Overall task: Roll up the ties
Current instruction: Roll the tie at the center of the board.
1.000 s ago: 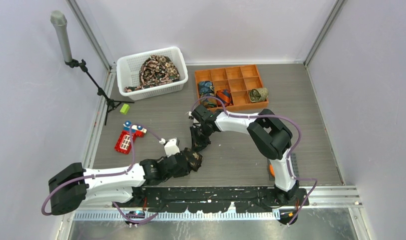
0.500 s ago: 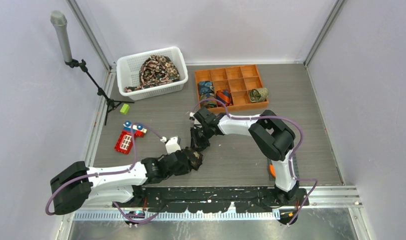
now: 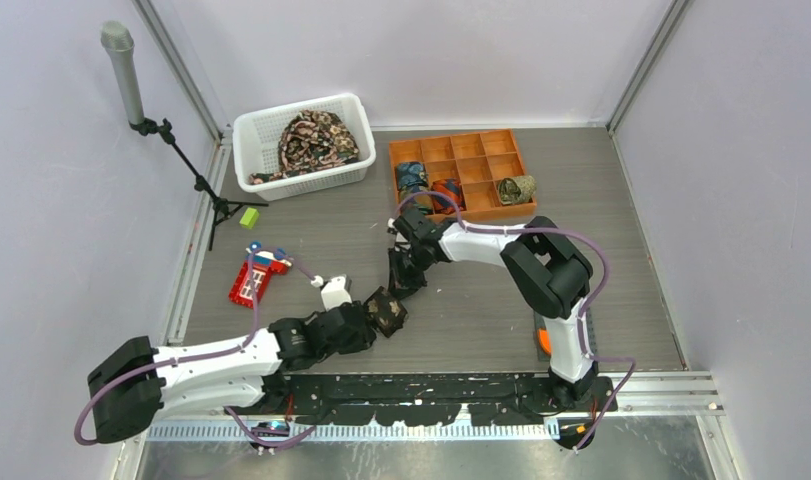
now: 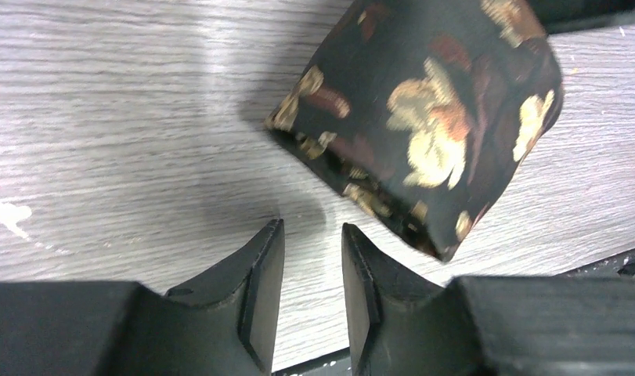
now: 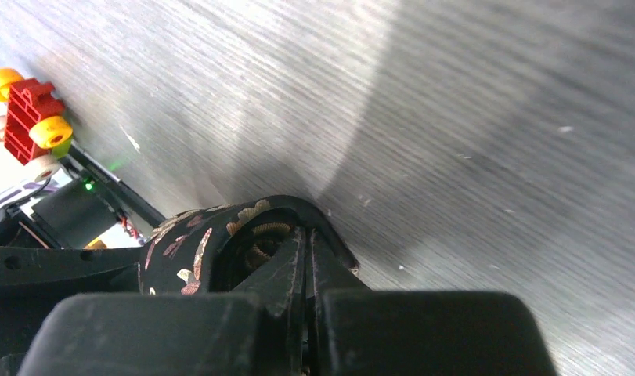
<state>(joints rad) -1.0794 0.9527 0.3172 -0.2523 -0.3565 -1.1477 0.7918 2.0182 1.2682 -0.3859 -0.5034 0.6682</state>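
The tie [image 3: 386, 310], black with tan and pink flowers, lies on the worktop [image 3: 481, 300] toward the near edge, a little left of the middle. It is wound into a compact roll [image 4: 423, 110]. The right gripper [image 3: 406, 278] is at the roll's far side.

The left gripper [image 4: 310, 233] sits low, just on the near-left side of the roll. Its 2 fingers [image 4: 259, 274] stand slightly apart with only bare worktop between them, so it is released and holds nothing. One finger is close against the roll's lower edge; I cannot tell if they touch.

The right gripper [image 5: 304, 235] is clenched, its fingers pressed together on the tie's cloth [image 5: 196, 243], which curls over and around the tips.

Near the far left corner a white basket [image 3: 246, 135] holds a heap of ties [image 3: 316, 140]. To its right, by the far edge, an orange tray [image 3: 501, 140] with compartments holds 4 rolls: a blue roll [image 3: 411, 178] and a camouflage one in the left column, an orange-red roll [image 3: 447, 190] just beside them and an olive roll [image 3: 516, 188] at the right side.

Toward the left edge lie a red toy [image 3: 251, 282] and a green block [image 3: 248, 217].
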